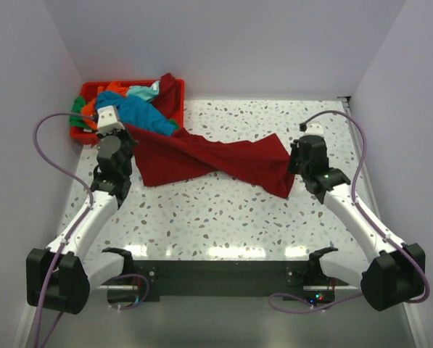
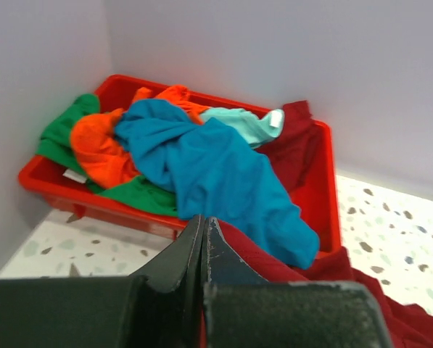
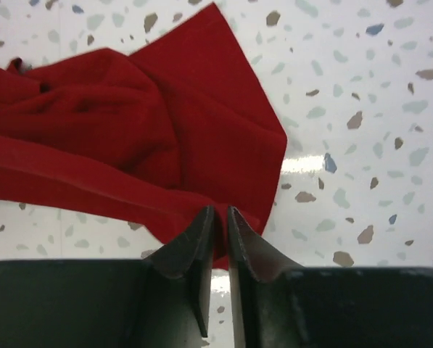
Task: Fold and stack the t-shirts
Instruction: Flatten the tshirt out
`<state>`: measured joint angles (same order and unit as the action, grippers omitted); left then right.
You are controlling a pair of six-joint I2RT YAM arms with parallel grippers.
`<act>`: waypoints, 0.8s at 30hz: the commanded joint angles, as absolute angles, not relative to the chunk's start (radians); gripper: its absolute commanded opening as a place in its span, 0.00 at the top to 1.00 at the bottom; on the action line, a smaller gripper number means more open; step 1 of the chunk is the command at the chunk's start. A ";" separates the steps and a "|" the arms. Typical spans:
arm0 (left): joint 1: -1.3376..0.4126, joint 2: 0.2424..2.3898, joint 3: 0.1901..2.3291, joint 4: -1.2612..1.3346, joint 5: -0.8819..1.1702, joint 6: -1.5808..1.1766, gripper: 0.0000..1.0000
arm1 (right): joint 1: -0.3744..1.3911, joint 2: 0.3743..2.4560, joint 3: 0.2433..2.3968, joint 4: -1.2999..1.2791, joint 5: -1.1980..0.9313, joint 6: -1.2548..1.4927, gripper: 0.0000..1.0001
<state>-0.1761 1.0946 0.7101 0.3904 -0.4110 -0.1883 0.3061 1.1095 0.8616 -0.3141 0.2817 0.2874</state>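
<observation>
Pinching opposite ends, the left end effector (image 2: pixel 204 223) and right end effector (image 3: pixel 220 216) both clamp the dark red t-shirt (image 1: pixel 201 159), which lies twisted between them, long axis running left-right across the surface (image 1: pixel 238 210). The other t-shirts (image 2: pixel 216 167) sit heaped in the red bin (image 2: pixel 56 194) just beyond the left one.

red bin (image 1: pixel 93 87): rectangular glossy plastic with a raised rim. it stands on the table (image 1: pixel 223 217) in the far left corner, close to the back wall (image 1: pixel 223 43) and the left wall (image 1: pixel 20 109). bin floor not visible.

table: white terrazzo top with grey, brown and a few bluish flecks. the surface is glossy, with bright glare bands near the front.

walls: plain, pale, unmarked. the right wall (image 1: pixel 412 87) closes off the table's right side.

dark plate (image 1: pixel 216 274): runs along the table's near edge, between the two front corners.
</observation>
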 commanded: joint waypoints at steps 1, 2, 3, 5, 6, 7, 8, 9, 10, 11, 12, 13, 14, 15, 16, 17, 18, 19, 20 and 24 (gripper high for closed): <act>-0.126 1.077 0.681 0.386 -0.485 -0.167 1.00 | 0.333 1.144 0.893 -0.360 0.264 0.313 0.80; -0.121 1.077 0.673 0.388 -0.468 -0.170 1.00 | 0.342 1.161 0.899 -0.376 0.281 0.316 0.78; -0.117 1.078 0.670 0.388 -0.459 -0.175 1.00 | 0.351 1.166 0.902 -0.386 0.313 0.321 0.74; -0.117 1.088 0.676 0.382 -0.446 -0.175 1.00 | 0.385 1.166 0.897 -0.390 0.311 0.333 0.64; -0.115 1.089 0.680 0.380 -0.437 -0.175 1.00 | 0.403 1.164 0.890 -0.382 0.304 0.337 0.61; -0.115 1.089 0.677 0.382 -0.434 -0.176 1.00 | 0.422 1.166 0.873 -0.377 0.289 0.348 0.58; -0.115 1.092 0.670 0.391 -0.430 -0.176 1.00 | 0.452 1.170 0.865 -0.358 0.270 0.353 0.57; -0.115 1.095 0.669 0.394 -0.428 -0.178 1.00 | 0.463 1.187 0.856 -0.348 0.246 0.356 0.57; -0.115 1.100 0.669 0.397 -0.426 -0.179 1.00 | 0.474 1.196 0.836 -0.321 0.194 0.367 0.57; -0.115 1.103 0.670 0.402 -0.417 -0.179 1.00 | 0.483 1.210 0.825 -0.305 0.177 0.373 0.57; -0.115 1.107 0.672 0.402 -0.413 -0.178 1.00 | 0.483 1.239 0.816 -0.293 0.163 0.379 0.57; -0.115 1.111 0.672 0.403 -0.410 -0.179 1.00 | 0.483 1.252 0.805 -0.272 0.164 0.386 0.57; -0.115 1.114 0.673 0.405 -0.399 -0.179 1.00 | 0.483 1.267 0.802 -0.259 0.179 0.391 0.55; -0.115 1.117 0.672 0.408 -0.394 -0.181 1.00 | 0.483 1.278 0.804 -0.252 0.198 0.396 0.55; -0.115 1.120 0.672 0.410 -0.390 -0.183 1.00 | 0.483 1.304 0.811 -0.239 0.218 0.402 0.54; -0.115 1.121 0.675 0.411 -0.387 -0.183 1.00 | 0.482 1.316 0.818 -0.232 0.231 0.402 0.53; -0.115 1.121 0.673 0.411 -0.385 -0.181 1.00 | 0.483 1.328 0.827 -0.224 0.241 0.402 0.52; -0.115 1.123 0.673 0.410 -0.387 -0.181 1.00 | 0.480 1.360 0.854 -0.216 0.248 0.397 0.52; -0.114 1.121 0.673 0.408 -0.391 -0.178 1.00 | 0.477 1.374 0.867 -0.210 0.262 0.394 0.51; -0.112 1.106 0.667 0.403 -0.406 -0.170 1.00 | 0.433 1.474 0.946 -0.190 0.252 0.376 0.51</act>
<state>-0.1234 1.1240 0.6724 0.3576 -0.3969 -0.1871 0.4671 1.4307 0.8555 -0.2676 0.2256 0.3767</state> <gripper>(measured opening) 0.016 0.489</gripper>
